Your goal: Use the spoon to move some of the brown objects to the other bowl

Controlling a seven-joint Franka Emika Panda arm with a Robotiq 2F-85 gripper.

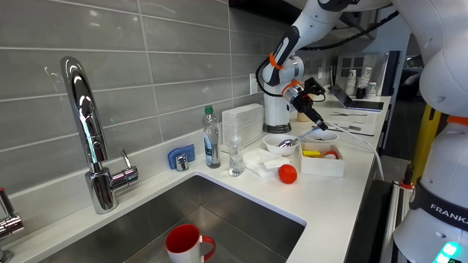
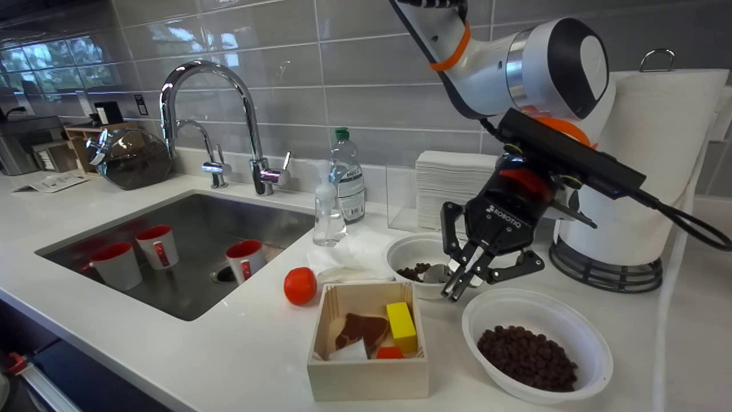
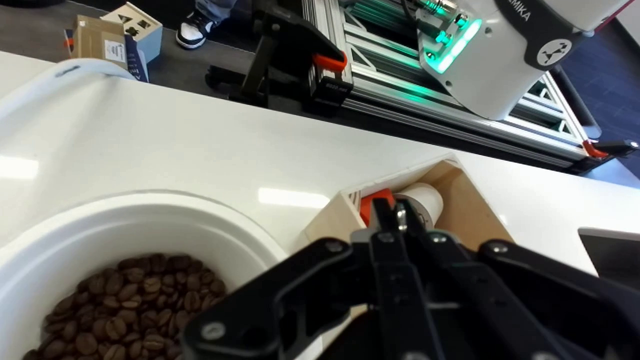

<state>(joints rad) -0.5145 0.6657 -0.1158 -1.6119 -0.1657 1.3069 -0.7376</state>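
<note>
My gripper (image 2: 455, 289) pinches the silver metal spoon (image 2: 437, 274), probably unloading into the round white bowl (image 2: 416, 248) at its ten o'clock in an exterior view — next, let go of the spoon.

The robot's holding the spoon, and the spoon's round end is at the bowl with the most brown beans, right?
Nearly! The gripper is holding the spoon, but an exterior view shows its round end at the bowl with fewer brown beans, not at the fuller bowl.
</note>
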